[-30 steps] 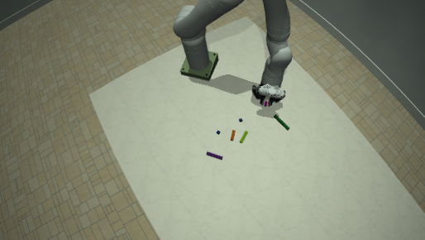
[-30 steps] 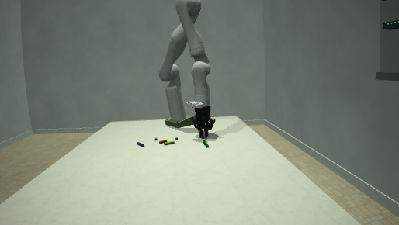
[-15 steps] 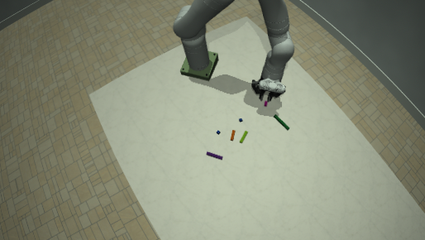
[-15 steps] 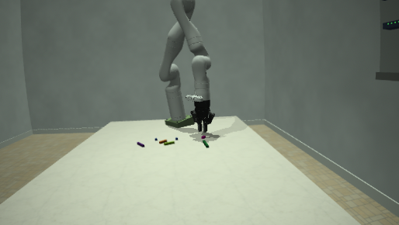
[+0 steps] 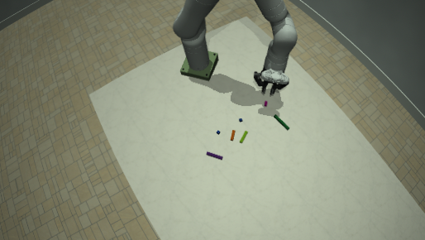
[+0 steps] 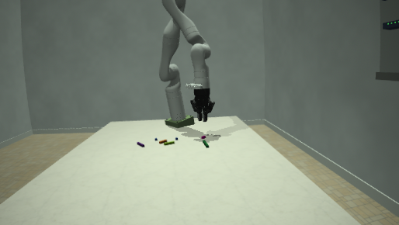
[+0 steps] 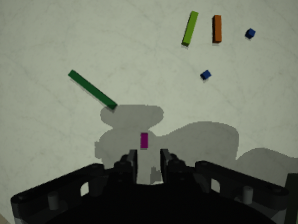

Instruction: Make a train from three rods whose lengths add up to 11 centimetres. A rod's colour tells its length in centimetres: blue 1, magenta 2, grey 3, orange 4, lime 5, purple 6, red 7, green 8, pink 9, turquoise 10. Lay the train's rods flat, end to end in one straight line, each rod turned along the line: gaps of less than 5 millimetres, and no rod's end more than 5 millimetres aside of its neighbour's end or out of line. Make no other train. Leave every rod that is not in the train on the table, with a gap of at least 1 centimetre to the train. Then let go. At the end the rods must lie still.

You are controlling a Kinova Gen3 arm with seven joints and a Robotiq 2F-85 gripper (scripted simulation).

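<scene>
My gripper (image 5: 270,90) hangs above the mat, fingers a little apart with nothing between them; it also shows in the side view (image 6: 202,117) and the wrist view (image 7: 148,163). A short magenta rod (image 5: 265,103) (image 7: 144,140) lies flat on the mat right below the fingers, apart from them. A long green rod (image 5: 281,122) lies close by, at an angle to the magenta rod and not touching it (image 7: 92,90). An orange rod (image 5: 232,135) and a lime rod (image 5: 244,136) lie side by side further off. A purple rod (image 5: 214,156) lies beyond them.
Two small blue rods (image 5: 241,120) (image 5: 218,132) lie near the orange rod. The arm's green base (image 5: 199,66) stands at the far side of the mat. Tiled floor surrounds the mat.
</scene>
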